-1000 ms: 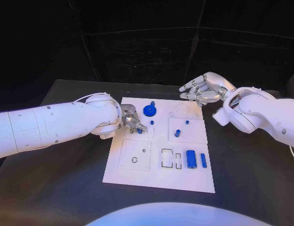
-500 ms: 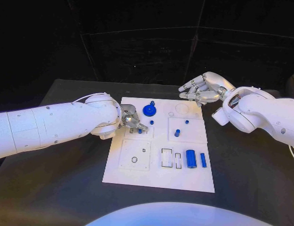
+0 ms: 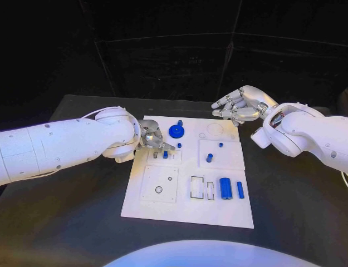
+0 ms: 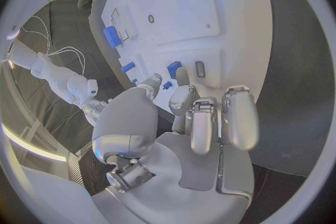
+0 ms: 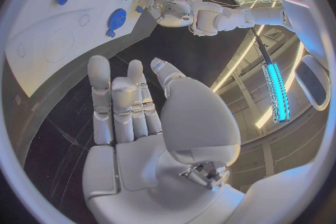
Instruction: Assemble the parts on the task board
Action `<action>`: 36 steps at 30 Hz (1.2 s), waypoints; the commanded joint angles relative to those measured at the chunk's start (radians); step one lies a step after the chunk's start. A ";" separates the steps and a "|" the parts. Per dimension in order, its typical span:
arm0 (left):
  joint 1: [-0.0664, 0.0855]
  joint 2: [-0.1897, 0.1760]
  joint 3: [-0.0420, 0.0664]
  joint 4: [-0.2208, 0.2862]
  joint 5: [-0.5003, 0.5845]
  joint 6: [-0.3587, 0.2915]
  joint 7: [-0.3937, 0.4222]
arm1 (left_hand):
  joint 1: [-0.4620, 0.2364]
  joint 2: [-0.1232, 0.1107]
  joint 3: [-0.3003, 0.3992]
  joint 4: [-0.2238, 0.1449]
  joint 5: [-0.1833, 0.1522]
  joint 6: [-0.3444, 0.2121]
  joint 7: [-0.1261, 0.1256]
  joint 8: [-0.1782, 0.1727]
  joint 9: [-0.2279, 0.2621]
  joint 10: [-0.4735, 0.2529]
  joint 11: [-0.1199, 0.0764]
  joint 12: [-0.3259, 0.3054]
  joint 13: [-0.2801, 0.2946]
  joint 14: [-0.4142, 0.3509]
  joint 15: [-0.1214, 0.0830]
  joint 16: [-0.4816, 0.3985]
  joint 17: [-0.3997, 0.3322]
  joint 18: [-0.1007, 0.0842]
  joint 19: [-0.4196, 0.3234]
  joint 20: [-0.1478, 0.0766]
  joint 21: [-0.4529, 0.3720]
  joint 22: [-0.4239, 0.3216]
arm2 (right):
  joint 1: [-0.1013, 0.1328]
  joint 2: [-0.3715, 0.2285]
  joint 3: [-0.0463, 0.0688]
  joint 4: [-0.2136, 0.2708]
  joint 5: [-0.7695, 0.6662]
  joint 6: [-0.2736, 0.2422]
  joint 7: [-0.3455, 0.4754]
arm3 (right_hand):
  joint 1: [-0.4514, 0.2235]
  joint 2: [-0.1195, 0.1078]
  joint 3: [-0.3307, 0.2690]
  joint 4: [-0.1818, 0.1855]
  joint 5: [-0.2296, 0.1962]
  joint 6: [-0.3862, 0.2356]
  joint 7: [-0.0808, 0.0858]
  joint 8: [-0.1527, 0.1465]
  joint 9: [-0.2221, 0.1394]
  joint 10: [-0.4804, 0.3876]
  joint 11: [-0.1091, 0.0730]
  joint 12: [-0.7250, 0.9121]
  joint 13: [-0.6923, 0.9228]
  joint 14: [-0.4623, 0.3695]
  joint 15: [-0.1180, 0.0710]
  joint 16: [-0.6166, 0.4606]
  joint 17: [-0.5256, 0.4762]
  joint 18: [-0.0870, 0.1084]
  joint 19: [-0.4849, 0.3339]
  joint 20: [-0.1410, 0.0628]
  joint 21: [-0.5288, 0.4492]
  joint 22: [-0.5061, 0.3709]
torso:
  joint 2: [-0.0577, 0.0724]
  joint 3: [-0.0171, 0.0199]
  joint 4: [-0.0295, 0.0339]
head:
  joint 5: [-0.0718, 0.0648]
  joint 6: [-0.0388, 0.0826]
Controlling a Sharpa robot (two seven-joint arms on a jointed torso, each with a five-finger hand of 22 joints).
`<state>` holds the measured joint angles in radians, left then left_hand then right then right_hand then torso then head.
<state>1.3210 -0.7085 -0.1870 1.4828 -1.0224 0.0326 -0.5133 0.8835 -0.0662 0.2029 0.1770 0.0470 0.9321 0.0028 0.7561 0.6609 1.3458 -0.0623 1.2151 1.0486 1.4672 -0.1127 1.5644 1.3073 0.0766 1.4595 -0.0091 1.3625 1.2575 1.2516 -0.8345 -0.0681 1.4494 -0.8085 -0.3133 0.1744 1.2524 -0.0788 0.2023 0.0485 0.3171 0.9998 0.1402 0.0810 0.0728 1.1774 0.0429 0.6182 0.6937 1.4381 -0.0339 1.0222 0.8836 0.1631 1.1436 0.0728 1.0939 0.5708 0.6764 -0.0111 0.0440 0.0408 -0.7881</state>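
The white task board (image 3: 191, 208) lies mid-table. My left hand (image 3: 155, 140) hovers over its far left part with fingers apart and nothing in them; its fingertips (image 4: 183, 95) are just above a small blue block (image 3: 165, 154) beside a slot (image 4: 199, 69). A small blue peg (image 3: 179, 144) stands close by, seen between thumb and fingers (image 4: 167, 85). A round blue disc (image 3: 176, 131) sits farther back. My right hand (image 3: 239, 105) hangs past the board's far right corner, fingers spread and empty (image 5: 133, 112).
On the board there are also two short blue pegs (image 3: 220, 144) (image 3: 209, 157), a blue cylinder (image 3: 225, 188) and a thin blue bar (image 3: 240, 189) at the near right. Empty rectangular slots (image 3: 197, 187) and a round hole (image 3: 158, 189) lie nearer me.
My left hand and forearm have barely moved, still over the board's far left part. The right hand and the parts have stayed put.
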 commanded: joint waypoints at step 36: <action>0.060 0.192 0.035 -0.477 0.027 0.327 -0.005 | 0.144 0.069 -0.214 0.056 0.000 -0.059 0.052 -0.116 -0.092 -0.077 0.044 -0.060 -0.088 0.104 0.032 0.006 0.263 0.009 -0.036 0.037 -0.076 -0.082 | 0.002 0.015 0.001 -0.024 -0.001 0.010 0.006 | -0.016 -0.003 -0.003 0.008 0.013 -0.007 -0.004 -0.003 0.001 0.005 0.002 -0.004 -0.004 0.009 0.003 -0.004 0.002 0.007 0.003 0.003 -0.007 -0.003 | 0.001 0.0006 -0.0005 | 0.011 0.005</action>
<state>1.3801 -0.5203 -0.1533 1.0129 -1.0014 0.3625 -0.5179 1.0225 -0.0012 -0.0069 0.2329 0.0469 0.8668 0.0568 0.6359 0.5678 1.2635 -0.0179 1.1503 0.9597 1.4637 -0.0766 1.5644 1.3073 0.0767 1.4158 0.0271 1.2822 1.1740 1.2514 -0.8209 -0.0682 1.4223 -0.8086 -0.3090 0.1741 1.2474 -0.0841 0.1989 0.0517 0.3279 0.9998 0.1402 0.0810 0.0728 1.1773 0.0429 0.6183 0.6909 1.4417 -0.0303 1.0222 0.8846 0.1631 1.1436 0.0728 1.0902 0.5687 0.6783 -0.0106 0.0430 0.0522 -0.7821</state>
